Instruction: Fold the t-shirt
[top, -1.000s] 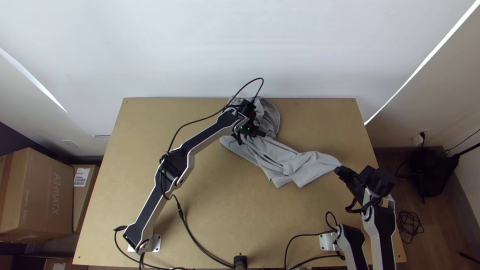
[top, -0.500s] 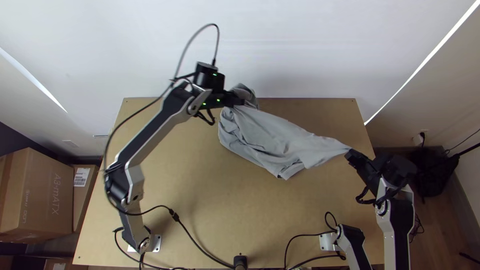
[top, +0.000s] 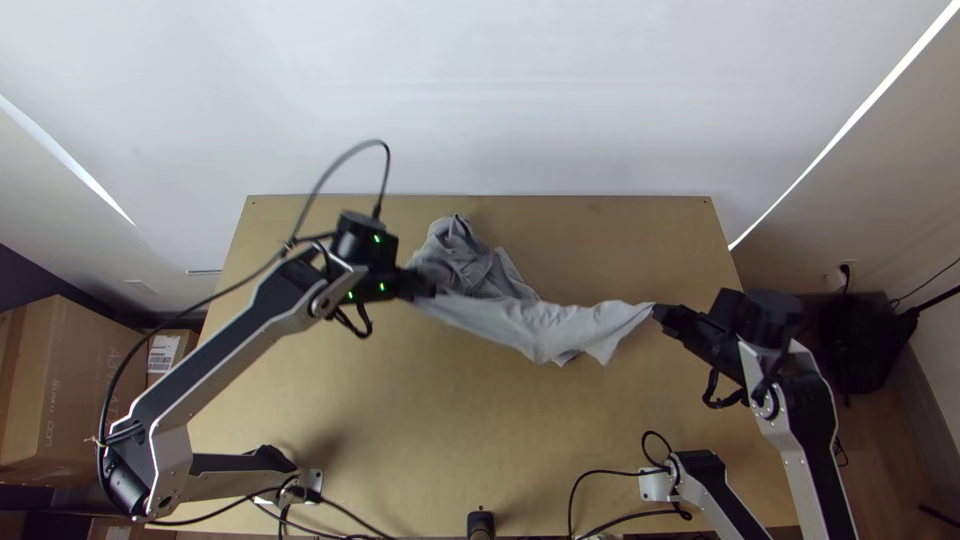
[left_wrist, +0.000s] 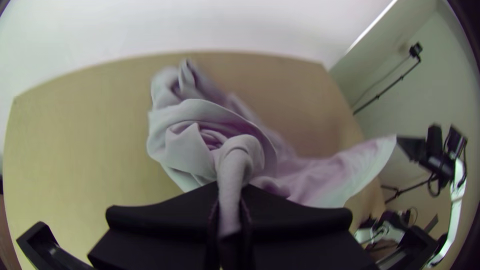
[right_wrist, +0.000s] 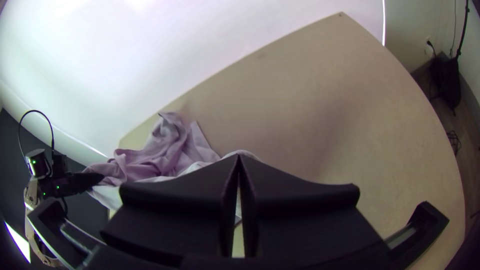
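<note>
I have my left gripper (top: 425, 286) over the left half of the table (top: 350, 390), nearly closed, with a rope-like gather of the grey t-shirt (top: 540, 325) pinched in it. In the left wrist view, that gather comes up between the two black fingers (left_wrist: 165, 212) and leads back into loose, curling folds. My right gripper (top: 660, 312) is over towards the right side, its fingertips together on a pointed end of the cloth; the right wrist view shows a pale bit of fabric in the narrow gap below the tips. I can't tell which part of the shirt I have in either one.

Between the two grippers the t-shirt runs as a long, creased band, sagging a little in the middle, its lower edge hanging in uneven points. Behind that band, the rest lies bunched and twisted on the table, left of centre and towards the far edge.

Farther out, a thin black cable (top: 386, 170) loops above my left arm (top: 230, 350), whose base stands at the table's near left. My right arm (top: 815, 430) comes up from the near right. A white wall (top: 500, 90) rises past the far edge. Cardboard boxes (top: 85, 390) sit off to the left, and a black bag (top: 868, 345) is on the floor at the right.
</note>
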